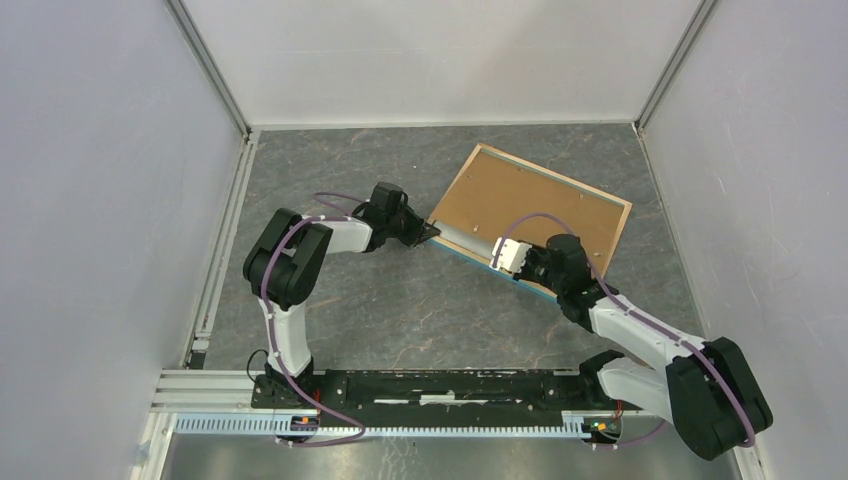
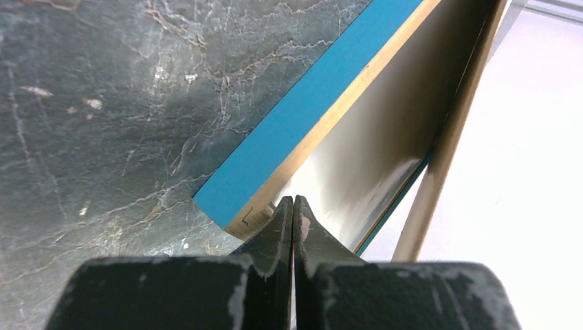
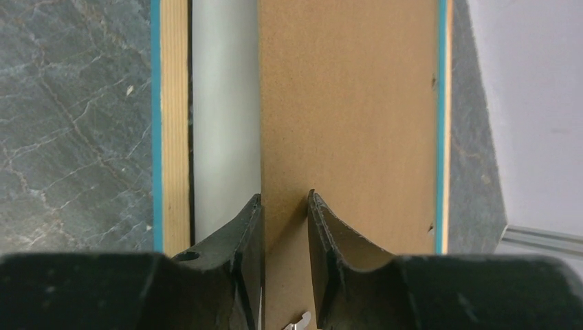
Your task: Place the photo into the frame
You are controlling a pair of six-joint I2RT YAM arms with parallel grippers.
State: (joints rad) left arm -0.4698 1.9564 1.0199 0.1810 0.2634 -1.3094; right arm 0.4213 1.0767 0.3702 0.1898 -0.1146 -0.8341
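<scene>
The frame [image 1: 555, 177] is lying back-up on the desk [image 1: 400, 300], with the board [image 1: 530, 205] sitting inside it. The left hand [image 2: 293, 206] is pressed together, empty, at the frame's left corner. The right hand [image 3: 284, 199] is standing slightly apart over the board by the frame's near rim, clamping nothing I can see. The photo isn't showing; a pale strip [image 3: 223, 117] between board and rim may be it. The board is sitting off-centre, so I reckon pushing it could jam it or crease the photo.
</scene>
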